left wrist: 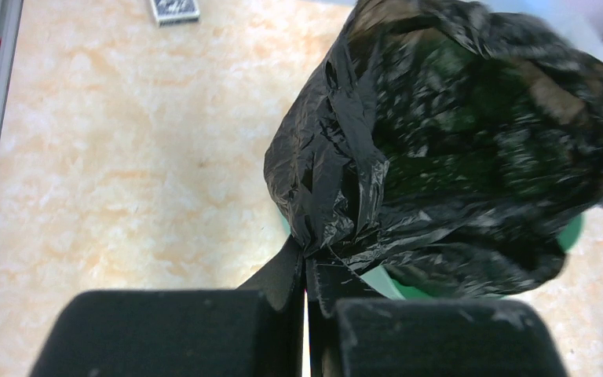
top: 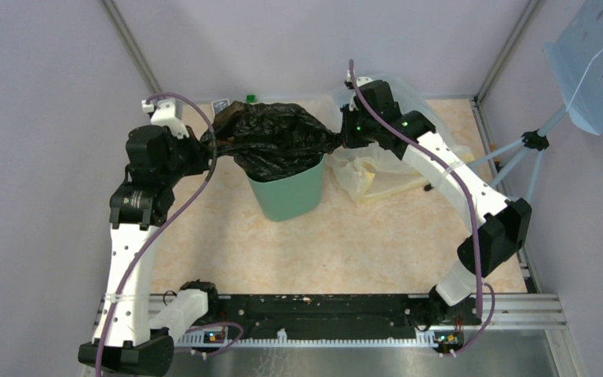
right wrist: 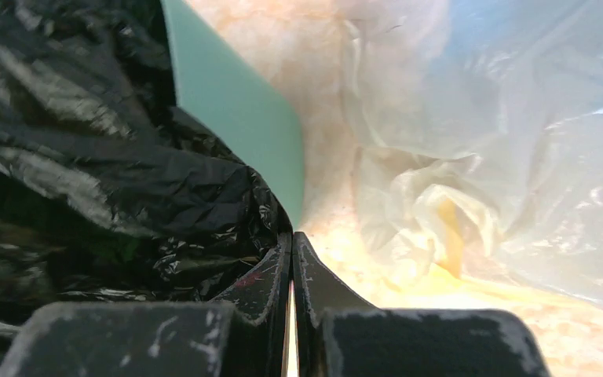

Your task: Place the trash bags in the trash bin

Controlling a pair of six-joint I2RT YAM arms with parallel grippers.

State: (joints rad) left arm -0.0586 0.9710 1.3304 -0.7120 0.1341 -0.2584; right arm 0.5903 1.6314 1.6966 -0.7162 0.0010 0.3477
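Left tool [left wrist: 306, 259] and right tool [right wrist: 291, 239] each pinch the black bag [top: 271, 141], stretched between them over the bin [top: 286, 192]; it seems partly inside and is not yet released.

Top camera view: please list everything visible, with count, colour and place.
table: one, beige marbled, below everything.
trash bin: one, mint green, standing mid-table.
trash bag: one, black, stretched across the bin's mouth.
clear plastic bag: one, yellowish translucent, lying right of the bin.
tag: one, black-and-white, far table edge.
green block: one, beside the tag.
perforated panel: one, pale blue, far right.
left gripper: one, black, shut on the bag's left end.
right gripper: one, black, shut on its right end.
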